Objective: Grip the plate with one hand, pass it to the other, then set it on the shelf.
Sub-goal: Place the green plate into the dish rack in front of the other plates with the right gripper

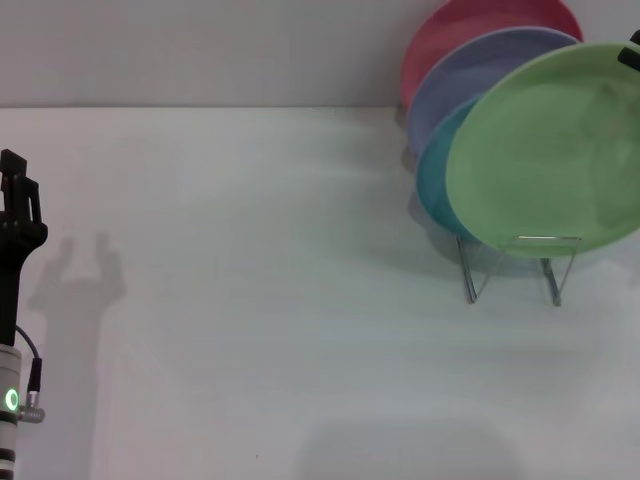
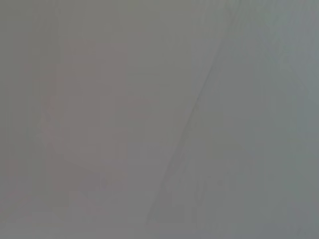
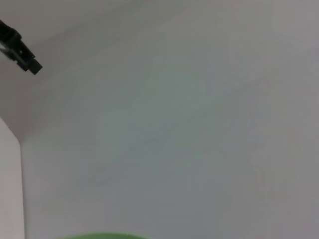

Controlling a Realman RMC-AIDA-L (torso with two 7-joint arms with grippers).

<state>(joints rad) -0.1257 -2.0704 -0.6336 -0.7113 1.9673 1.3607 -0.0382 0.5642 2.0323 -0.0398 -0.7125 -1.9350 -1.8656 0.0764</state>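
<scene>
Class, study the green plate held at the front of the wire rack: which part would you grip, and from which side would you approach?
Grip the green plate by its upper rim, coming from above and in front. It is held tilted on edge at the wire rack; other plates crowd its back, and wires guard its bottom edge, so only the top rim looks free.

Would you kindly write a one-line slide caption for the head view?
Light green plate held tilted at the wire dish rack, fronting teal, lavender and pink plates; left claw raised at the table's left edge.

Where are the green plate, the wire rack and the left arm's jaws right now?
green plate (image 1: 550, 150): head view, middle of its face.
wire rack (image 1: 552, 280): head view, front wire leg.
left gripper (image 1: 18, 195): head view, black jaws at left edge.
</scene>
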